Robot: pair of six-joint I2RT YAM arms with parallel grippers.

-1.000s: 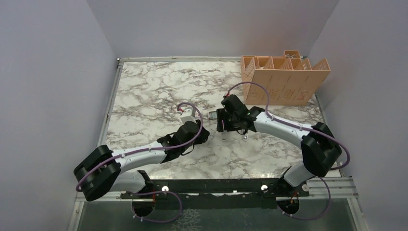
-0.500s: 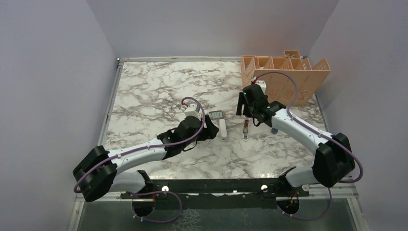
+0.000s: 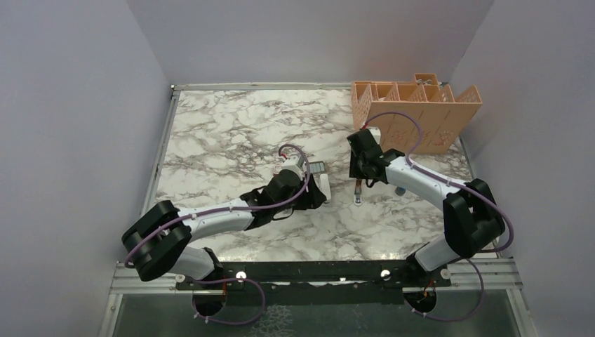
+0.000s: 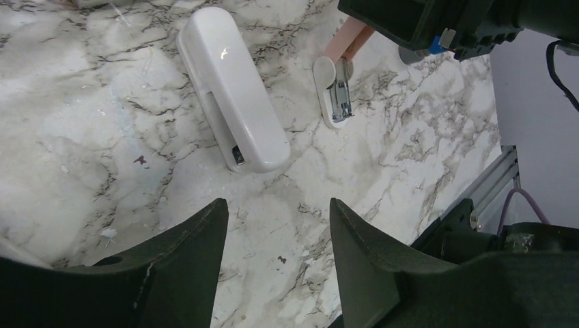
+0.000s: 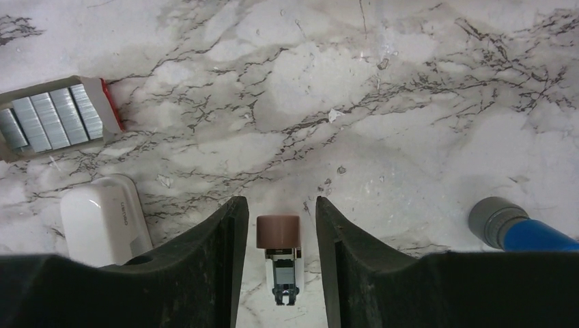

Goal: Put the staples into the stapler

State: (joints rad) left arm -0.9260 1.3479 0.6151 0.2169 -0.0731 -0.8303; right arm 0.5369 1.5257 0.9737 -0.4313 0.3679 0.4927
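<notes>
Staple strips [image 5: 54, 117] side by side in red-edged tray [image 5: 101, 108]; left jaws and right jaws apart, empty.

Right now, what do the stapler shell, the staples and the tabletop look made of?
Stapler shell: glossy white plastic, by its highlight. Staples: matte grey metal strips, likely steel. Tabletop: marble pattern; stone or printed laminate, unclear.

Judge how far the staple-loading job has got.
Done: the staples lie uncovered. In hand: nothing held; the left gripper is open near the white stapler, the right gripper open astride a brown-capped piece. Left: lifting a strip and loading it.
</notes>
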